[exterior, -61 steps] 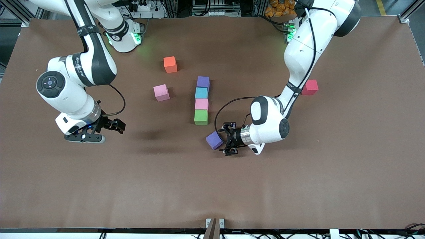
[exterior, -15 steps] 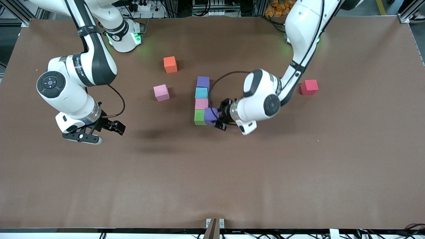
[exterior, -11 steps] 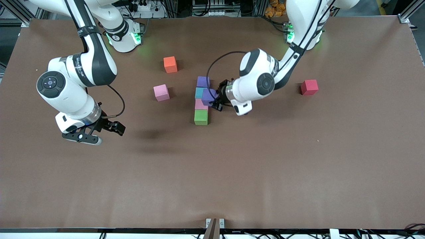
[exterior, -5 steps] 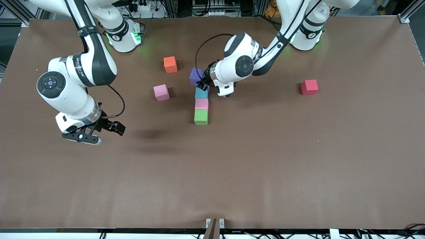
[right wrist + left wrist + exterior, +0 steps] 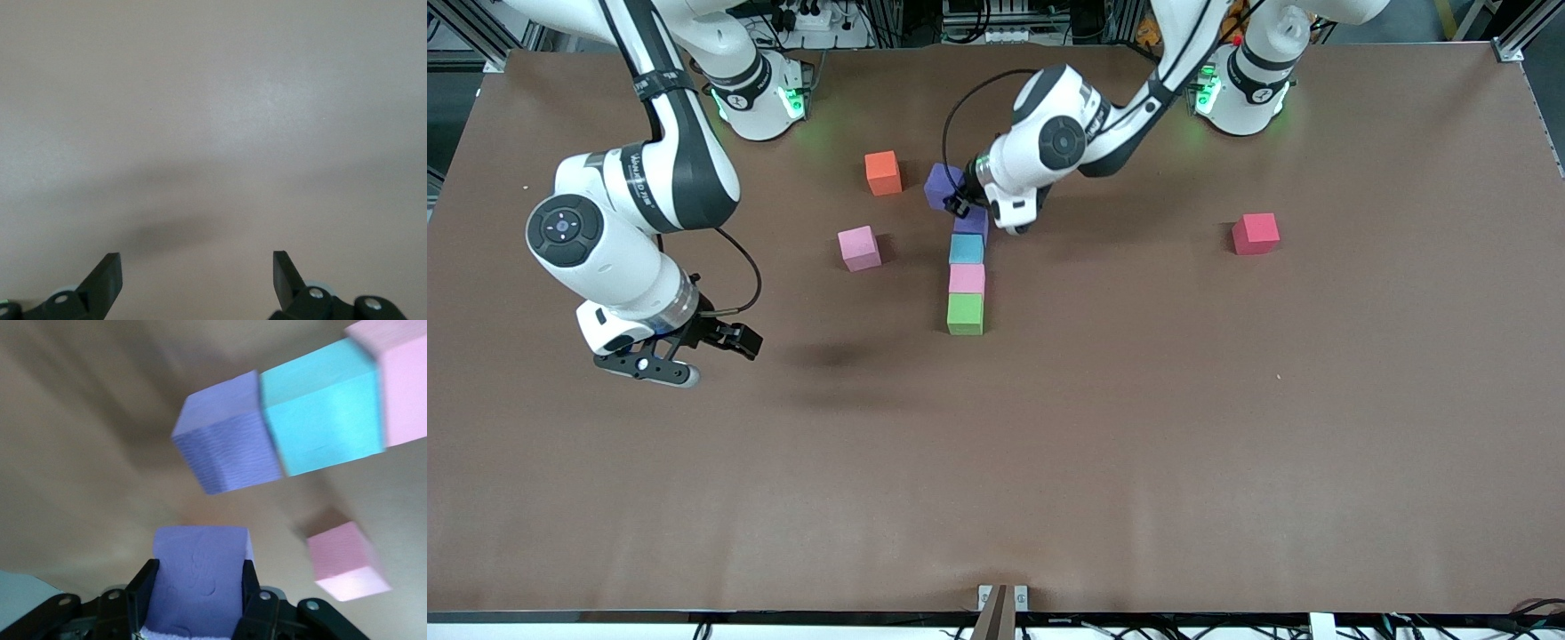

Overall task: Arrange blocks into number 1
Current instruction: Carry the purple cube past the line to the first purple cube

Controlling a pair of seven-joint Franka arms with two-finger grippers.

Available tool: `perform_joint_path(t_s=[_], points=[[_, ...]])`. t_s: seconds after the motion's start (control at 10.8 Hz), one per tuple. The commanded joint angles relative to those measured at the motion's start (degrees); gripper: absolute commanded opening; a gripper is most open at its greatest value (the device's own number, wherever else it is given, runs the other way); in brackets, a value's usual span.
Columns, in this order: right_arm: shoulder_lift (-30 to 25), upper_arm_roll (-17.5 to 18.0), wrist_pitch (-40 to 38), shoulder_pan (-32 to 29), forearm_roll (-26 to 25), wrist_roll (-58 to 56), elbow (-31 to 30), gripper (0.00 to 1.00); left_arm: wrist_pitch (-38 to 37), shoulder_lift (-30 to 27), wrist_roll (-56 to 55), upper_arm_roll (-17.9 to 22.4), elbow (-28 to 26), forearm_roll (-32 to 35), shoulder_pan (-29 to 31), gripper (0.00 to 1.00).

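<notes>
Four blocks form a line on the table: purple (image 5: 973, 222), blue (image 5: 966, 249), pink (image 5: 967, 278) and green (image 5: 965, 314). My left gripper (image 5: 958, 197) is shut on a second purple block (image 5: 942, 184) and hangs over the table between the line's purple end and the orange block (image 5: 883, 172). In the left wrist view the held purple block (image 5: 199, 577) sits between the black fingers (image 5: 145, 581), with the line's purple (image 5: 227, 433), blue (image 5: 323, 413) and pink (image 5: 407, 380) blocks below. My right gripper (image 5: 736, 341) waits open over bare table, with nothing between its fingertips (image 5: 109, 270).
A loose pink block (image 5: 859, 248) lies beside the line toward the right arm's end; it also shows in the left wrist view (image 5: 347, 560). A red block (image 5: 1256, 233) lies alone toward the left arm's end. The brown table (image 5: 1049, 462) is bare nearer the front camera.
My left gripper has carried the purple block along the line, from beside the green block to past the line's purple end. The right arm has not moved.
</notes>
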Motion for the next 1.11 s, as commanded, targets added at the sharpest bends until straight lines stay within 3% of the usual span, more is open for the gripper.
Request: perform_joint_path(t_s=[0.0, 0.46, 1.02], points=[[-0.85, 0.56, -0.79, -0.65, -0.15, 0.92, -0.51, 1.00, 1.38, -2.43, -0.64, -1.85, -3.81, -1.05, 1.22, 0.00], [-0.76, 0.56, -0.88, -0.56, -0.15, 0.92, -0.51, 1.00, 1.38, -4.02, 4.10, -2.20, -5.41, -7.81, 8.77, 0.00], [-0.76, 0.56, -0.79, -0.56, -0.06, 0.92, -0.42, 1.00, 3.21, -5.76, 8.15, -6.68, -9.79, -13.44, 9.14, 0.00]])
